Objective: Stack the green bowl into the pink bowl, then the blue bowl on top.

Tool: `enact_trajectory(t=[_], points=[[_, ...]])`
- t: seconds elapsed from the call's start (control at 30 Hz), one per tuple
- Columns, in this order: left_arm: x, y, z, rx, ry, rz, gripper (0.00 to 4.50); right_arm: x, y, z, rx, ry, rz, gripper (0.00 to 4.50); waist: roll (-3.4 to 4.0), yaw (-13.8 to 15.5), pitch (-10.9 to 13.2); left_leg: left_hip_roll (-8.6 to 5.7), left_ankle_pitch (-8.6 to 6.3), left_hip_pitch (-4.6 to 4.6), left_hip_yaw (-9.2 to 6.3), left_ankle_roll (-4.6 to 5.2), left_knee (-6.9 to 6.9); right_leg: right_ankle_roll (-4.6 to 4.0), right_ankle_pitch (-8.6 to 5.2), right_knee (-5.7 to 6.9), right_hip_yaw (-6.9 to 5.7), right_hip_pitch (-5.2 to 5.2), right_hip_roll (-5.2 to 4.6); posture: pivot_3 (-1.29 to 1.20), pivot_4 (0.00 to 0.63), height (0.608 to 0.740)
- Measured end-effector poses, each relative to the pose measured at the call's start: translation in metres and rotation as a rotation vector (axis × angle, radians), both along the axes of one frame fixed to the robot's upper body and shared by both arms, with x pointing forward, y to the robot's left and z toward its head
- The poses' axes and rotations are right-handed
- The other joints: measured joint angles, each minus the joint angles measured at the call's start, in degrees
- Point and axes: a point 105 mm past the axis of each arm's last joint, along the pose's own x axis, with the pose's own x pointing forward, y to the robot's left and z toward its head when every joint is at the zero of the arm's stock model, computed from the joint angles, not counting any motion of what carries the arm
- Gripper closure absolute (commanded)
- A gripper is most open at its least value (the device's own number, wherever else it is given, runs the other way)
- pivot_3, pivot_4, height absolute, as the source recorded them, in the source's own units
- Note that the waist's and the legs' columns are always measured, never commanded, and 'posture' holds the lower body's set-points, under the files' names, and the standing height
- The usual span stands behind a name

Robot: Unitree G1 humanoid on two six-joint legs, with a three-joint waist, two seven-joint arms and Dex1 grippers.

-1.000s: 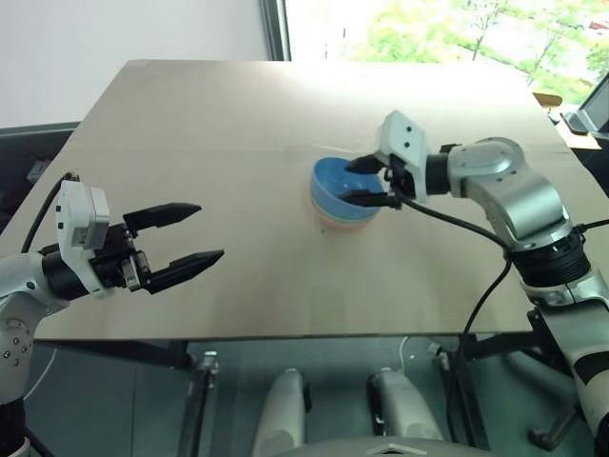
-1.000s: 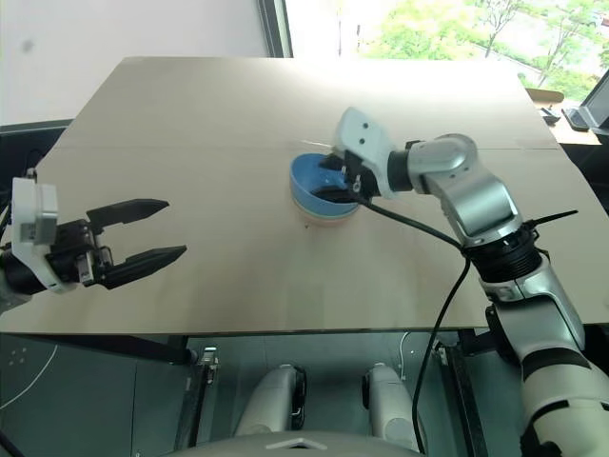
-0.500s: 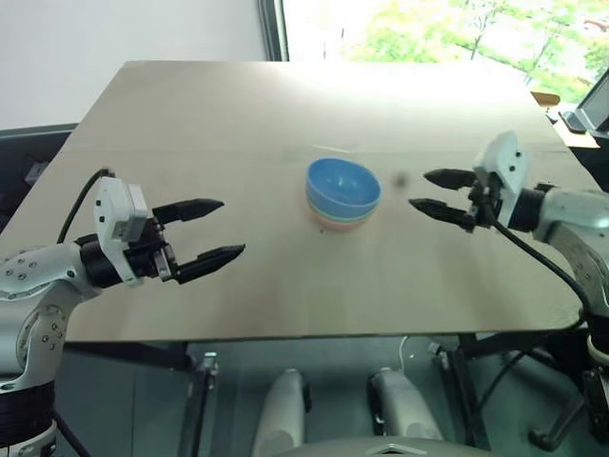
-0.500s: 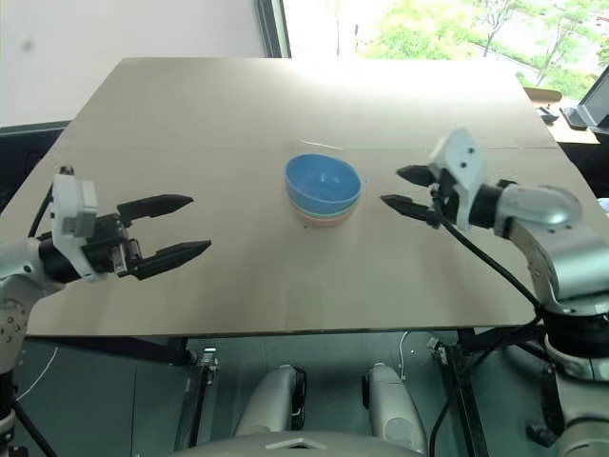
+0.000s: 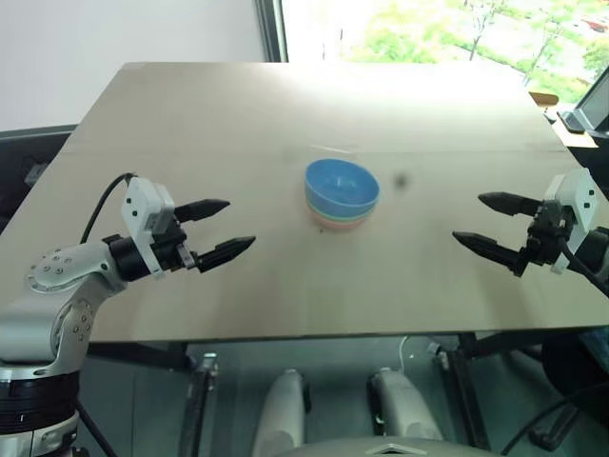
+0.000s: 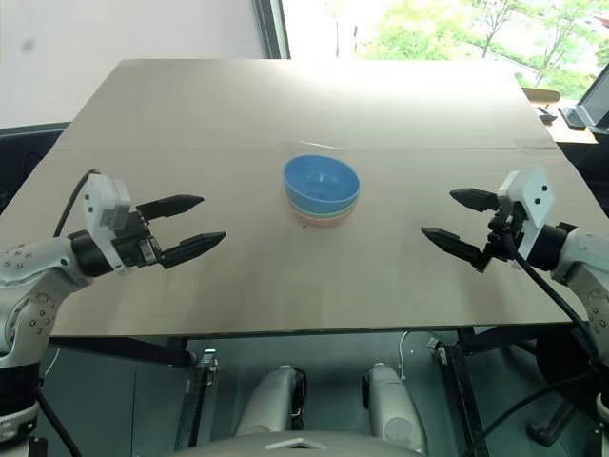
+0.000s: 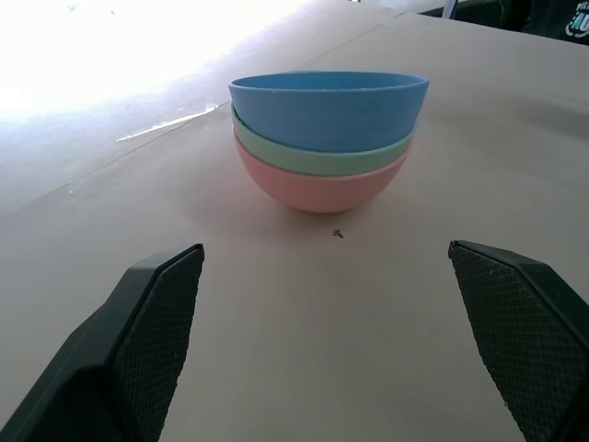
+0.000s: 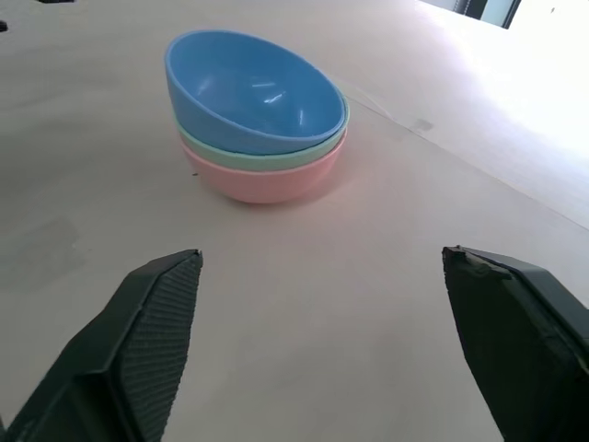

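A pale wooden desk (image 5: 238, 124) fills the scene, seen from above and in front. Near its middle stands a stack of three small round bowls, nested one inside another. The pink bowl (image 7: 317, 187) sits at the bottom, resting on the desk. The green bowl (image 7: 317, 158) sits inside it, showing as a thin mint band. The blue bowl (image 5: 342, 187) sits on top, its open hollow facing up.

The left tool (image 5: 222, 228) hovers over the desk to the left of the stack, well apart from it, its two black fingers spread wide and holding nothing. The right tool (image 5: 494, 223) hovers to the right of the stack, also well apart, near the desk's right edge; its fingers are likewise spread wide and empty. Both tools point inward toward the bowls from opposite sides.

A window (image 5: 419, 29) with bright green foliage lies beyond the far edge of the desk.
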Motion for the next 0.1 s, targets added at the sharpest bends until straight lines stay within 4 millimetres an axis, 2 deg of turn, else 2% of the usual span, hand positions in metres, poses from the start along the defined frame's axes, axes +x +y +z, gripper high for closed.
enact_trajectory(t=[0.1], points=[[0.0030, -0.0014, -0.0020, 0.002, 0.008, -0.005, 0.00, 0.0000, -0.0009, 0.0040, -0.013, -0.022, -0.014, 0.04, -0.02, 0.18, -0.01, 0.00, 0.00, -0.01, 0.00, 0.00, 0.01, 0.01, 0.00, -0.04, 0.00, 0.02, -0.01, 0.00, 0.150, 0.740]])
